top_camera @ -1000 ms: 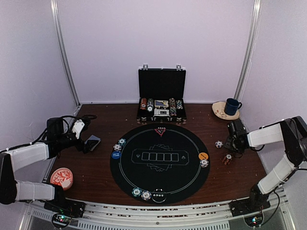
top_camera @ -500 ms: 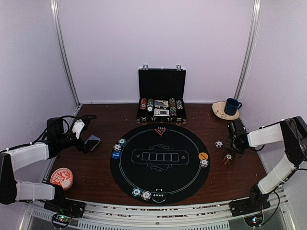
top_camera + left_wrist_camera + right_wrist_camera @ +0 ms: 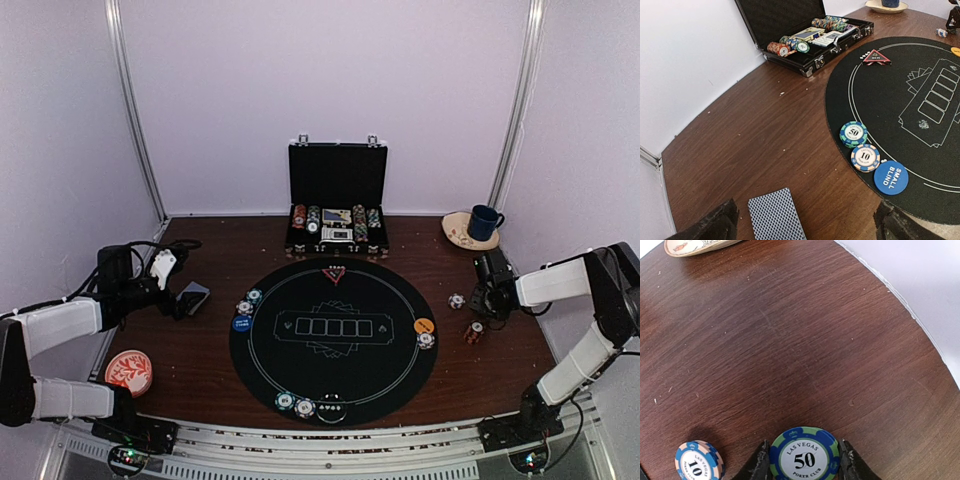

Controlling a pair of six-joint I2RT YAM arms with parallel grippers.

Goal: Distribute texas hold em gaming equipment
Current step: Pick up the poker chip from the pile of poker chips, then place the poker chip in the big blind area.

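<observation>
While all else stays put, right gripper (image 3: 801, 462) pinching 50 chip (image 3: 804, 455), left gripper (image 3: 805, 222) spread wide.

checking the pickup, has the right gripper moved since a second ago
No. The right gripper sits at the same spot, just off the right edge of the round mat.

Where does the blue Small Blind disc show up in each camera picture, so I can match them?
Top external: the blue Small Blind disc lies at the left edge of the black mat.
Left wrist: lower right, on the mat's edge.
Right wrist: not in it.
Shared landmark: the tan saucer, far right in the top view, top right for the left wrist, top left for the right wrist.
</observation>
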